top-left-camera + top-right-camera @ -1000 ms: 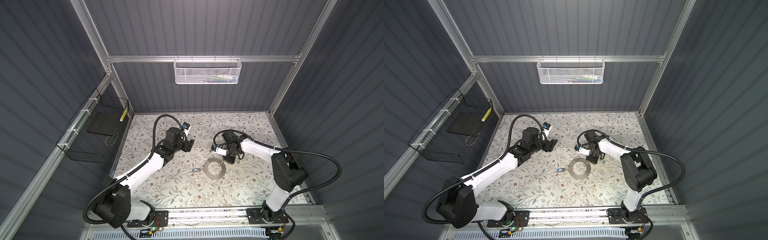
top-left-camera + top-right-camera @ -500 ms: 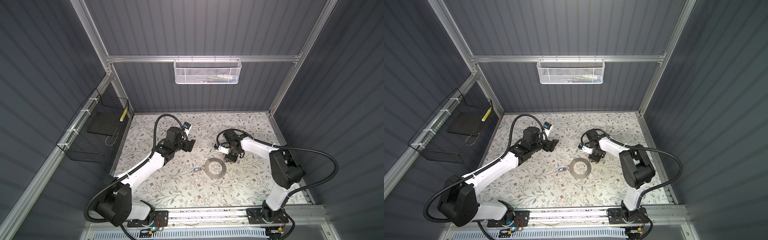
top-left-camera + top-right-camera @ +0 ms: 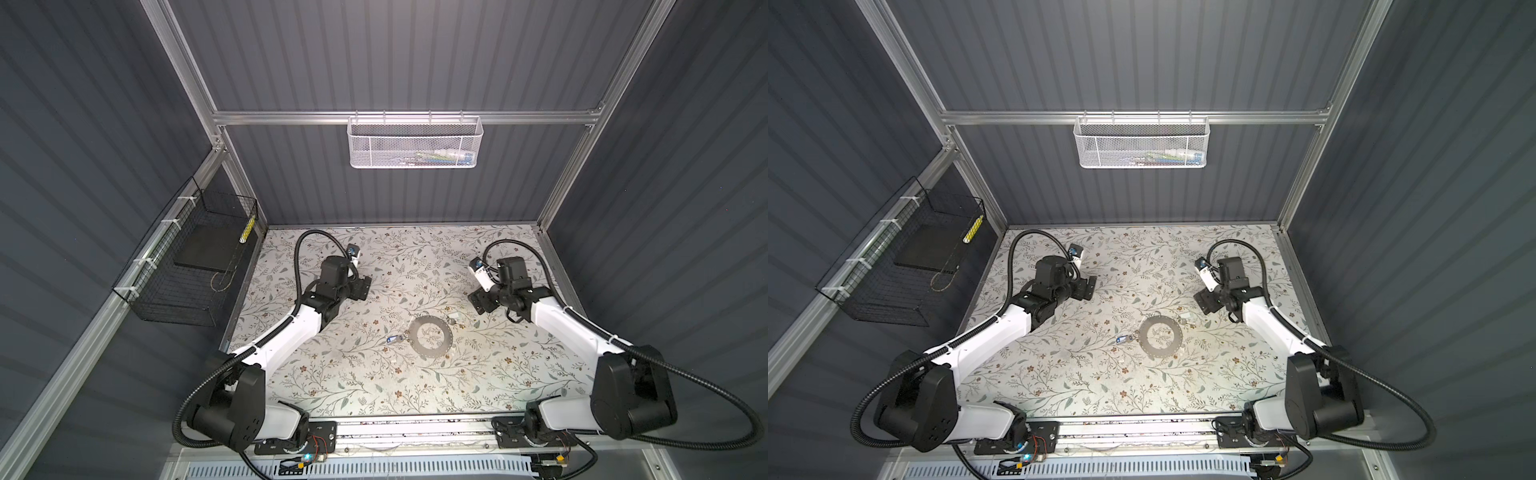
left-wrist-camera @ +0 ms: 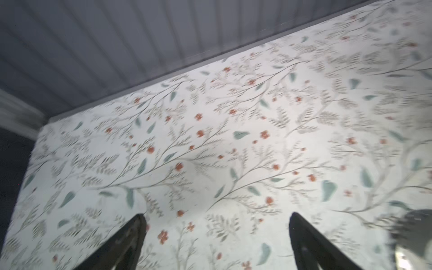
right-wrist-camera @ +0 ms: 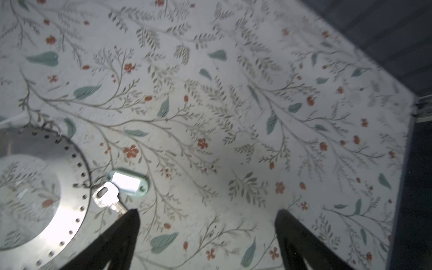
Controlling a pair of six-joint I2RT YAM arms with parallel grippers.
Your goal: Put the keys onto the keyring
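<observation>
The left gripper point(image 4: 215, 224) and right gripper point(image 5: 207, 217) hang clear of the keyring point(image 3: 429, 351), jaws spread wide, holding nothing. The blue key point(image 3: 392, 339) and pale key point(image 5: 108, 197) lie on the table point(image 3: 353, 374) touching its rim, seemingly hooked on; I'd say only checking both links remains

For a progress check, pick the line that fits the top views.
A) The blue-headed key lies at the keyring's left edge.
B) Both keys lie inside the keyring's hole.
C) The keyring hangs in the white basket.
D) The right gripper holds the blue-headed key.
A: in both top views the blue-headed key lies by the left edge of the keyring.
</observation>
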